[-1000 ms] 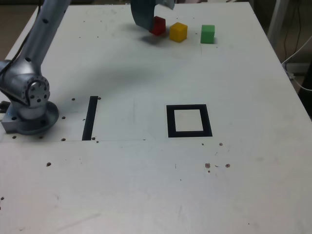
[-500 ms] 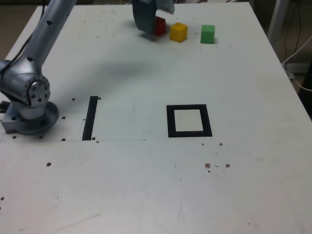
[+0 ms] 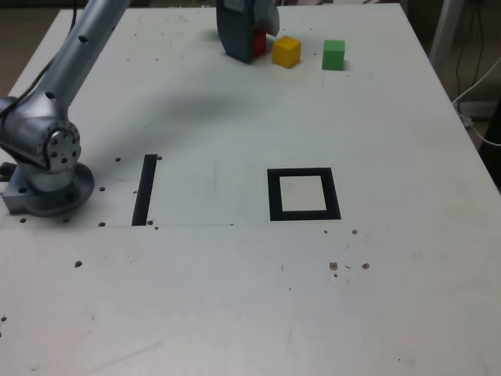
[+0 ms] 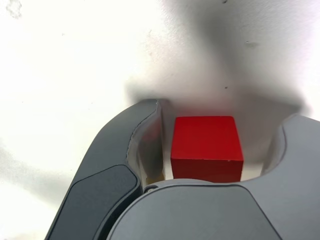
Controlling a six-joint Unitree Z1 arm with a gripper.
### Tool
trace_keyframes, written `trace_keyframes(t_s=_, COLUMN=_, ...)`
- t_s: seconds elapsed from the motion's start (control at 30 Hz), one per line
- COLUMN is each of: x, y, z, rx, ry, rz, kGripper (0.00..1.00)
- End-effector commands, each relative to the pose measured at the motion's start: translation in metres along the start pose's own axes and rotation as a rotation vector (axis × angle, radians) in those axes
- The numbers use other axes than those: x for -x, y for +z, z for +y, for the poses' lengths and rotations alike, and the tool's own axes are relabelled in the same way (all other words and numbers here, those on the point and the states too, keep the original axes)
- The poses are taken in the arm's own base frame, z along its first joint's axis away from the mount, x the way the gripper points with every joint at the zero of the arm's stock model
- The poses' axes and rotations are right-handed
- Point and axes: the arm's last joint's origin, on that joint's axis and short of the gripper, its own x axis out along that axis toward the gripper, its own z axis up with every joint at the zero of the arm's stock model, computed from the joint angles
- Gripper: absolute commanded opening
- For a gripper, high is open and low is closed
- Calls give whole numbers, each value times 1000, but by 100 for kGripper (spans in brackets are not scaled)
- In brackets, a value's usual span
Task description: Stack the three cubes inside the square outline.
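Note:
At the table's far edge in the exterior view, the red cube [image 3: 259, 41] is mostly hidden by my gripper [image 3: 252, 37], which has come down over it. The wrist view shows the red cube [image 4: 207, 146] on the table between the two grey fingers [image 4: 145, 135], with a narrow gap on each side; the gripper [image 4: 222, 117] is open. Just to the exterior view's right stand the yellow cube [image 3: 286, 51] and then the green cube [image 3: 333, 55]. The square outline [image 3: 273, 196] lies mid-table, nearer the camera, with nothing inside it.
A straight black strip [image 3: 144, 189] lies to the exterior view's left of the outline. The arm's base [image 3: 47, 160] stands at the left edge, and the arm reaches across the far left of the table. Cables hang beyond the table's right edge [image 3: 481, 86].
The gripper has moved down, closing in around the red cube, which is now more covered. The cubes have not moved.

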Motion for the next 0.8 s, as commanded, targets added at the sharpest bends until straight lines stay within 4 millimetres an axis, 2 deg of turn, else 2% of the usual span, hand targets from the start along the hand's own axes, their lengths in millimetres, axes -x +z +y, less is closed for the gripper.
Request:
trace_keyframes(t_s=0.0, x=0, y=-3, z=1, rx=-2, ry=-3, rz=27, kGripper=30)
trace_keyframes(t_s=0.57, x=4, y=-5, z=0, rx=-15, ry=-4, rz=27, kGripper=29)
trace_keyframes(t_s=0.77, x=16, y=-10, z=-2, rx=-36, ry=10, rz=9, kGripper=29)
